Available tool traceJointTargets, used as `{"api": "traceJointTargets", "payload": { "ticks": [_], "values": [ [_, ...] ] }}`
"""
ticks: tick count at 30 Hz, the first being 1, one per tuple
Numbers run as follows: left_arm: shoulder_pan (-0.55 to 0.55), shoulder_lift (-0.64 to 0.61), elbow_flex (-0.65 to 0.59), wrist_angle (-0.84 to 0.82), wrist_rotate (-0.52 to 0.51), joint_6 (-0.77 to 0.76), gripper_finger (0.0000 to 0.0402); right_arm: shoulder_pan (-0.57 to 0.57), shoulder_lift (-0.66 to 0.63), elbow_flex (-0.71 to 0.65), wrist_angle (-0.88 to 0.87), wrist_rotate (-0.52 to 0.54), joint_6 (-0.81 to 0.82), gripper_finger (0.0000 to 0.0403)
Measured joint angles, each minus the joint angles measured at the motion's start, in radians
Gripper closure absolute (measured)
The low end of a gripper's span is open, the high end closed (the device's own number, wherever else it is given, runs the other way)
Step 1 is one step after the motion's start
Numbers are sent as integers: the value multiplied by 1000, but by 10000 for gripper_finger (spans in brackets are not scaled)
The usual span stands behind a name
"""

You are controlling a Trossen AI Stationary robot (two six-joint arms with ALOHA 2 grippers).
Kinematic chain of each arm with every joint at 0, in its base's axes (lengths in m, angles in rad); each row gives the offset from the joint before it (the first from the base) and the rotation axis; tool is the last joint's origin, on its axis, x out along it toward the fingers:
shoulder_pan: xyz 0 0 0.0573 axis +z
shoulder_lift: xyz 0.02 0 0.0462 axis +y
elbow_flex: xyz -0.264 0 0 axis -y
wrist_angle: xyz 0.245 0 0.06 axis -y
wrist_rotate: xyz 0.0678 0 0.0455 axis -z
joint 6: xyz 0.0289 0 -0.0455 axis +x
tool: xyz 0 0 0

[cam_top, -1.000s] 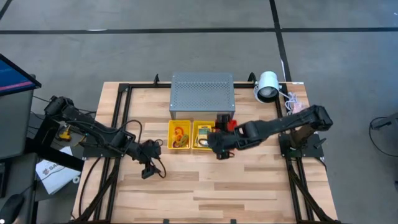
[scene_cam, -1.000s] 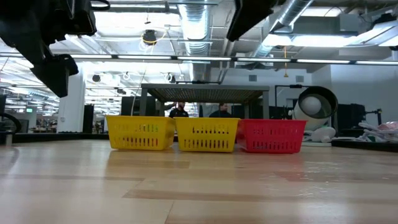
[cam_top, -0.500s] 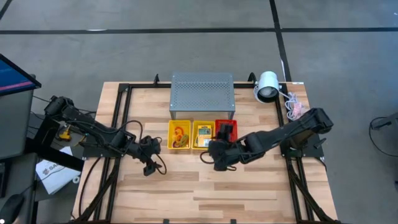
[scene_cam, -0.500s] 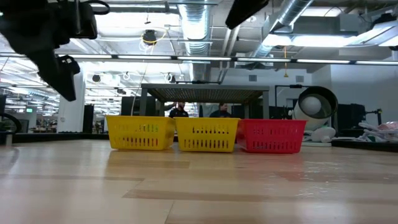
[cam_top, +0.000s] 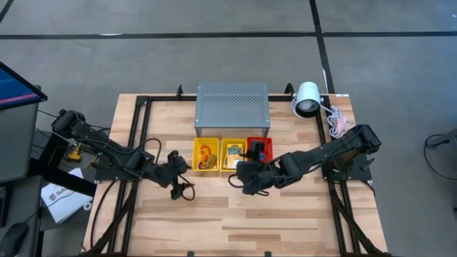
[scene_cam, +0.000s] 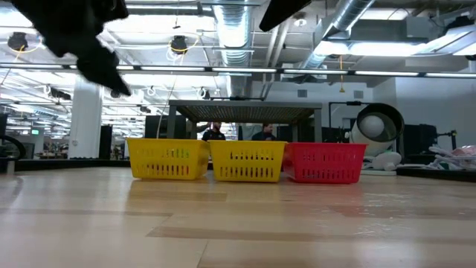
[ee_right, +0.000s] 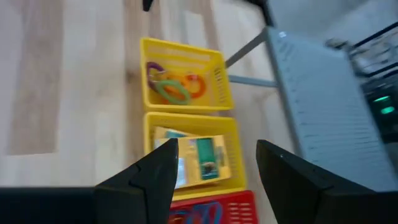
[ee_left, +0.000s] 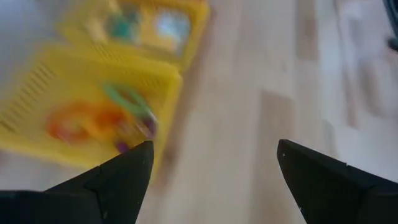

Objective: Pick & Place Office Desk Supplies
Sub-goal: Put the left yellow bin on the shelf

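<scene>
The left tool (cam_top: 180,187) hovers with its fingers spread and empty, the band loops (ee_left: 102,121) in a yellow basket (cam_top: 206,155) just ahead of it. The right tool (cam_top: 241,178) is also parted and empty; beyond it a card box (ee_right: 202,160) lies in the middle yellow basket (cam_top: 233,155). Its label cannot be read.

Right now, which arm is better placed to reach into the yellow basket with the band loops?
Probably the left. The left gripper is open beside that basket; the right gripper is nearer the middle basket.
</scene>
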Motion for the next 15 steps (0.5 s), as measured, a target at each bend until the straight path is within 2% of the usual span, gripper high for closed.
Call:
{"api": "traceJointTargets", "payload": {
  "ticks": [3, 5, 8, 11, 15],
  "values": [
    [-20, -13, 0, 64, -151, 94, 65, 1, -9, -36, 28, 44, -57, 196],
    [-26, -42, 0, 125, -212, 166, 65, 1, -29, -68, 43, 51, -86, 198],
    [-28, -128, 0, 142, -227, 249, 65, 1, -96, -141, 78, 55, -100, 198],
    [-28, -246, -14, 123, -228, 258, 65, 2, -200, -240, 177, 46, -103, 198],
    [-28, -428, -133, 169, -215, 227, 65, 21, -361, -406, 411, -4, -117, 198]
  ]
}}
